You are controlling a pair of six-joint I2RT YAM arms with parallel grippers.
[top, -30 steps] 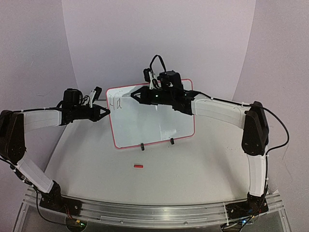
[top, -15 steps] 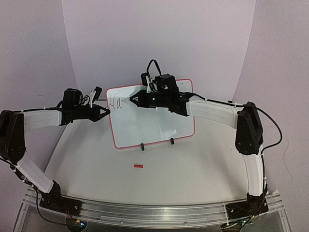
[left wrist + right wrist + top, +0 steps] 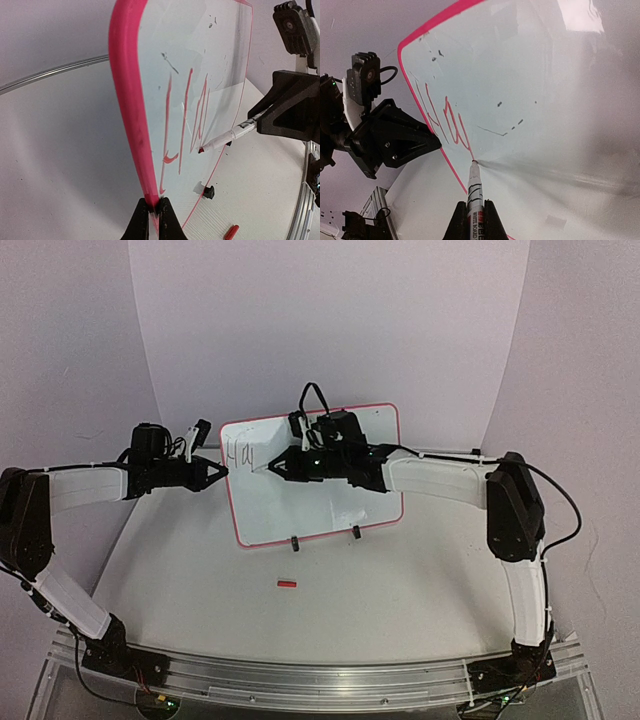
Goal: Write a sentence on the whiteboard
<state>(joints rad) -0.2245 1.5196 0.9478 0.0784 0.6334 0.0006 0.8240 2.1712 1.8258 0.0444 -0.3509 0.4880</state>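
The whiteboard (image 3: 325, 512), red-framed and standing upright on two small black feet (image 3: 295, 543), sits toward the far middle of the pale surface (image 3: 420, 585), its face turned to the arms. Only the opening of the sentence (image 3: 445, 122) is on it: the red strokes "Ha", high in the board's upper left corner, close to the frame. They look dark from the overhead camera and clearly red from both wrist cameras.

A marker (image 3: 474, 192) with a white, printed barrel meets the board at its red tip, right at the foot of the last stroke of the "a". The right claw (image 3: 272, 466) is clamped on that marker, its black fingers closed around the barrel. The right arm reaches in across the board's front from the right side.

At the board's left edge, the left claw (image 3: 152, 212) is pinched together on the red frame, one finger on either side of the rim, roughly level with the writing.

A small red cap (image 3: 287, 584) lies alone on the surface in front of the board, apart from its feet and from both arms.
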